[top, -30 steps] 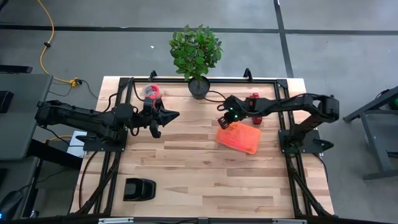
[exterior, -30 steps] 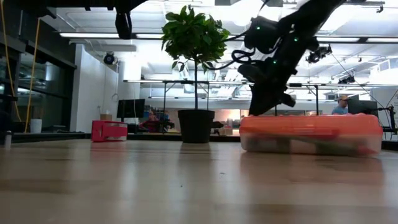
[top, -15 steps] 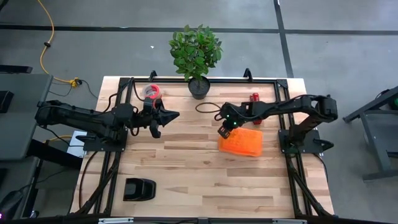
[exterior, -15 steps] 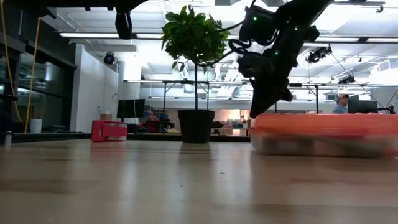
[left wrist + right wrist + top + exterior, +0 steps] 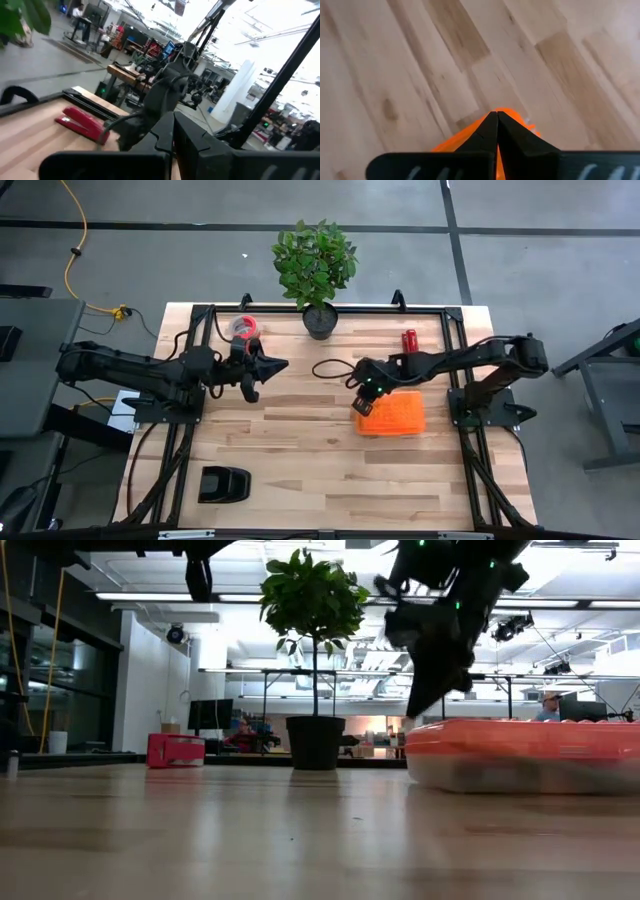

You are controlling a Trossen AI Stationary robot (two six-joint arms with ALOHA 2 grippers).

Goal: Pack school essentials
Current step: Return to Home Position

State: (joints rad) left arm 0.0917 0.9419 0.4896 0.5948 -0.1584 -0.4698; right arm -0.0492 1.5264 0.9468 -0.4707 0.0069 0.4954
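An orange-lidded box (image 5: 392, 415) with a clear lower half lies flat on the table right of centre. In the low view only dim shapes show through its wall (image 5: 520, 772), so the school essentials cannot be made out. My right gripper (image 5: 360, 406) is shut and slants down at the box's left end. My left gripper (image 5: 282, 364) is shut on nothing and hangs level above the table's left half. My right gripper has its shut fingers on the box's left end, at the lid's corner (image 5: 512, 120). It comes slanting down from above and from the table's right. In the low view the tips meet the lid's upper left edge (image 5: 414, 726). The box stays flat on the table.
A potted plant (image 5: 320, 320) stands at the far middle, a red tape roll (image 5: 243, 327) at the far left, and a red stapler (image 5: 409, 340) at the far right. A black object (image 5: 224, 483) lies near the front left. Bare wood lies between the box and the near edge.
My right gripper has moved toward the table's near edge along the box's left end and has rolled a little. The box has slid slightly toward the near edge and turned about, so its long sides now lie more squarely with the table.
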